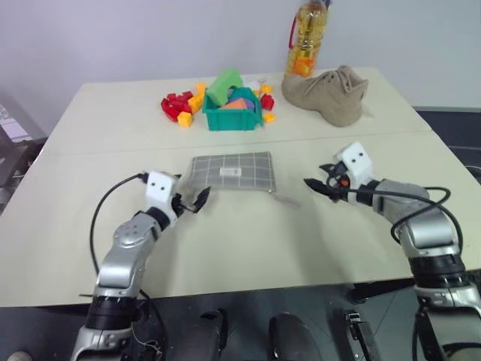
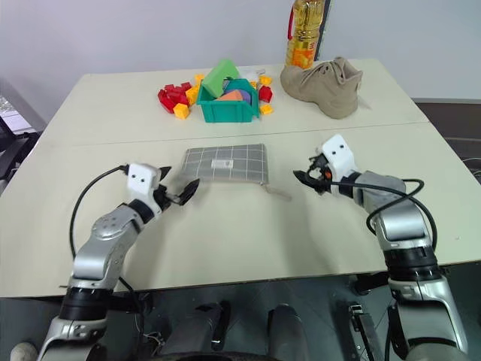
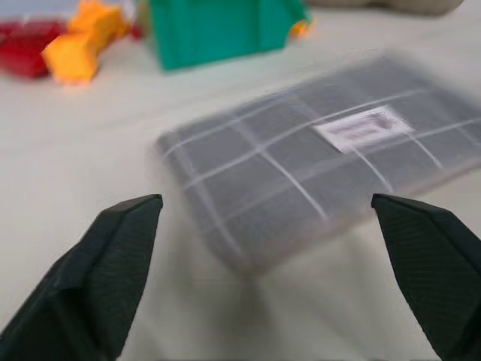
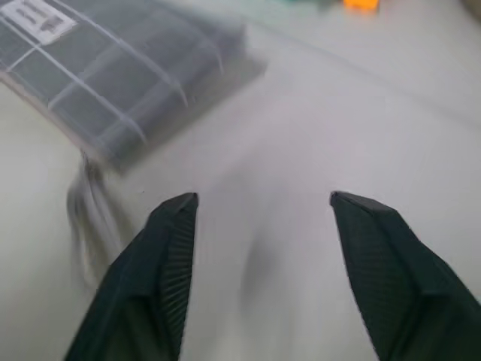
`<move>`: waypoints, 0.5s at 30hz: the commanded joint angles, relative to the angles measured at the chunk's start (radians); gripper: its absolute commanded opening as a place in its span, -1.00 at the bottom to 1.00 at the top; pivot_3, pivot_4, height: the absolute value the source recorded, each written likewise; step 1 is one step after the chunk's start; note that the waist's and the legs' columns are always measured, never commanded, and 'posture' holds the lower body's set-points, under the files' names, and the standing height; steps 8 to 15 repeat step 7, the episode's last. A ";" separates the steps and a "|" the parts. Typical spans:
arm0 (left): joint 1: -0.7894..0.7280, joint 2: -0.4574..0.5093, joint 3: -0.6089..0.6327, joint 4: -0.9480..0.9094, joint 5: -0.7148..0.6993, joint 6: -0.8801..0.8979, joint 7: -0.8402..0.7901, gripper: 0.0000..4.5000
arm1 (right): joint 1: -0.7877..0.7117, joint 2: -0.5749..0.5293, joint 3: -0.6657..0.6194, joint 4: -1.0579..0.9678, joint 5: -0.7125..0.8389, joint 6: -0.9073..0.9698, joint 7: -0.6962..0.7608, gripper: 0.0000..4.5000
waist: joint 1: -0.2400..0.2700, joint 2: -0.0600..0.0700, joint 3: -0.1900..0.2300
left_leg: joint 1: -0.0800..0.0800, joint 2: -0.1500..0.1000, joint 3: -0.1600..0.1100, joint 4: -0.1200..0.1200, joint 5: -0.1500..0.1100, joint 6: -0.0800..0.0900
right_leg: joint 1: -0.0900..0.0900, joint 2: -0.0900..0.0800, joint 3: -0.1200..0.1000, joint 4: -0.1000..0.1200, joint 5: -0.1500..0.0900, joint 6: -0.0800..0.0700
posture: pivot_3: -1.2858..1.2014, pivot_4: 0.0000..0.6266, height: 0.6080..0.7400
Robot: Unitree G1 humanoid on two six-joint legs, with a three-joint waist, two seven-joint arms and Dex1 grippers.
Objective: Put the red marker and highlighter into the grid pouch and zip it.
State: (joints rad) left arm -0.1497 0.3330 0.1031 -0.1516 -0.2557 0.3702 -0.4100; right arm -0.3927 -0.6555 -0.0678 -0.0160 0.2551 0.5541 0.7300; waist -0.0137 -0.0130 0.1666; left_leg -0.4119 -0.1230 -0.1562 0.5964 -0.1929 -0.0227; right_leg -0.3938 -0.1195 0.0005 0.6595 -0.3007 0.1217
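Note:
The grid pouch (image 1: 231, 171) lies flat in the middle of the table, grey with white lines and a small white label; its zipper pull (image 1: 284, 198) trails off the near right corner. The pouch looks shut. The red marker and the highlighter are out of view. My left gripper (image 1: 194, 201) hovers just off the pouch's near left corner, open and empty, with its fingers (image 3: 113, 248) spread wide. To the right of the pouch my right gripper (image 1: 317, 180) is open too, with nothing between its fingers (image 4: 169, 248); the pouch's corner (image 4: 135, 83) and zipper pull lie ahead of it.
At the back stand a green bin (image 1: 233, 113) of toy blocks, loose red and yellow blocks (image 1: 176, 105), a tan boot (image 1: 327, 94) and an oil bottle (image 1: 307, 37). A seam crosses the table behind the pouch.

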 commanded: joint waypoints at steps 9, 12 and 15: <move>0.155 0.050 0.142 -0.089 -0.048 0.034 0.013 0.99 | 0.071 0.004 -0.079 -0.069 0.067 -0.076 0.034 0.32 | 0.006 0.000 0.000 | 0.000 0.000 0.000 0.001 0.000 0.000 | 0.001 0.000 0.000 0.000 0.000 0.000 | 0.03 -0.52 1.00; 0.155 0.050 0.142 -0.089 -0.048 0.034 0.013 0.99 | 0.071 0.004 -0.079 -0.069 0.067 -0.076 0.034 0.32 | 0.006 0.000 0.000 | 0.000 0.000 0.000 0.001 0.000 0.000 | 0.001 0.000 0.000 0.000 0.000 0.000 | 0.03 -0.52 1.00; 0.155 0.050 0.142 -0.089 -0.048 0.034 0.013 0.99 | 0.071 0.004 -0.079 -0.069 0.067 -0.076 0.034 0.32 | 0.006 0.000 0.000 | 0.000 0.000 0.000 0.001 0.000 0.000 | 0.001 0.000 0.000 0.000 0.000 0.000 | 0.03 -0.52 1.00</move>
